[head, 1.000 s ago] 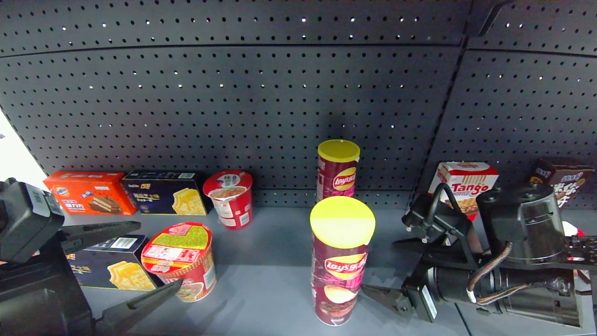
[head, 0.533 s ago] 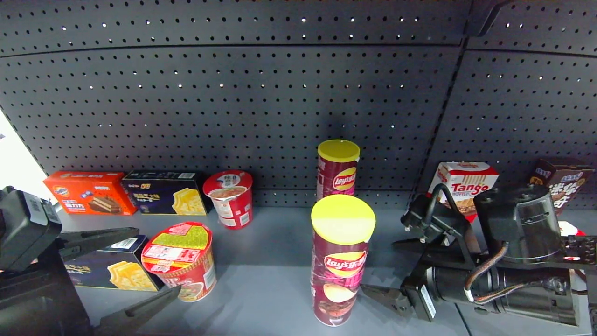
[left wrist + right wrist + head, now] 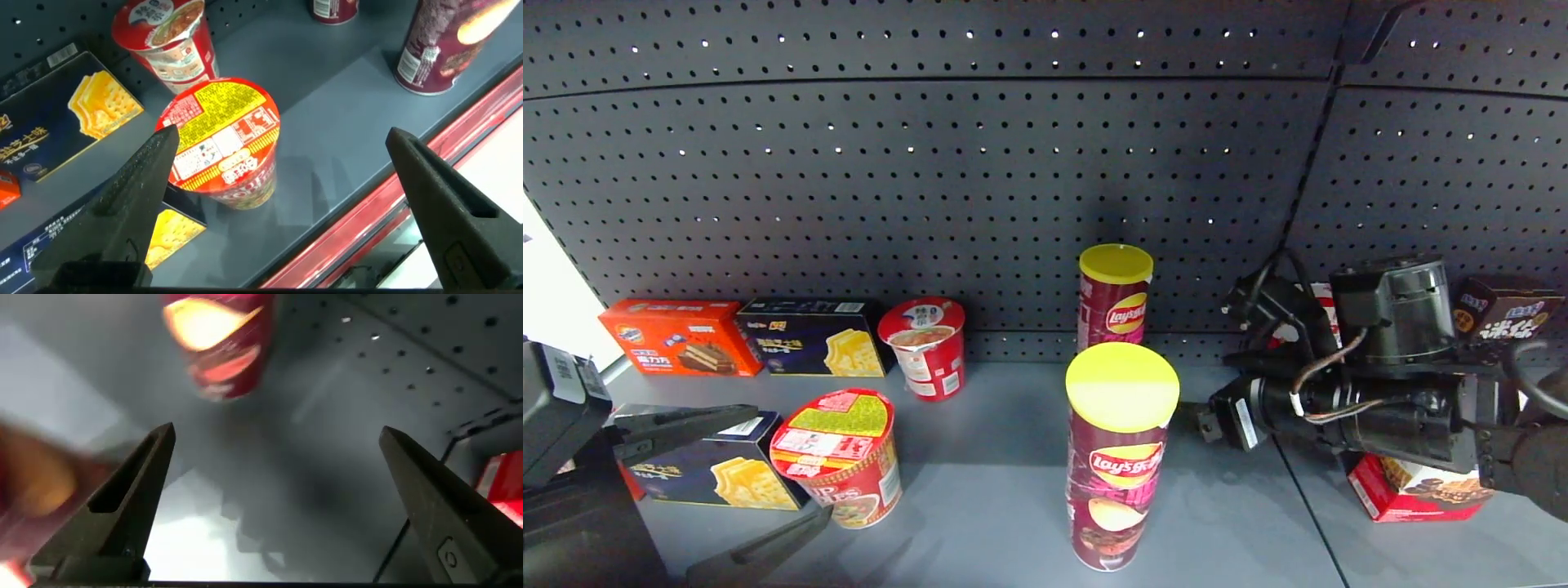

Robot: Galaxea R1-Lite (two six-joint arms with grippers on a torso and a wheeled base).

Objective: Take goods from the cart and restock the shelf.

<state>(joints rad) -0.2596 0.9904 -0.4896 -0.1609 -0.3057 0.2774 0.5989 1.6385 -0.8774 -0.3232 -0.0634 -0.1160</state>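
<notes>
Head view first: the near noodle cup [image 3: 837,456] stood upright on the shelf [image 3: 980,498], left of centre and just beside a dark box [image 3: 715,478]. The left gripper [image 3: 800,457] was spread wide around the cup, gripping nothing. To the right, the near chip can [image 3: 1119,457] stood tall in front of the far chip can [image 3: 1115,296], with the right gripper [image 3: 1205,418] hanging just off its right side, above a red box [image 3: 1413,490].

Over to the left wrist view, which added detail: it looked down between the fingers, where the cup sat between them but closer to one, and it showed the shelf's red rail [image 3: 392,212] along the near edge.

The right wrist view settled what the head view left vague. That hand was released too, fingers far apart with empty air between them and the can a blur beyond.

My call was that both goods were placed and the step in hand was backing out. The left should keep its fingers spread and pull straight toward the near edge so neither tip clipped the cup. The right should ease away from that tall can, which looked easy to topple.
</notes>
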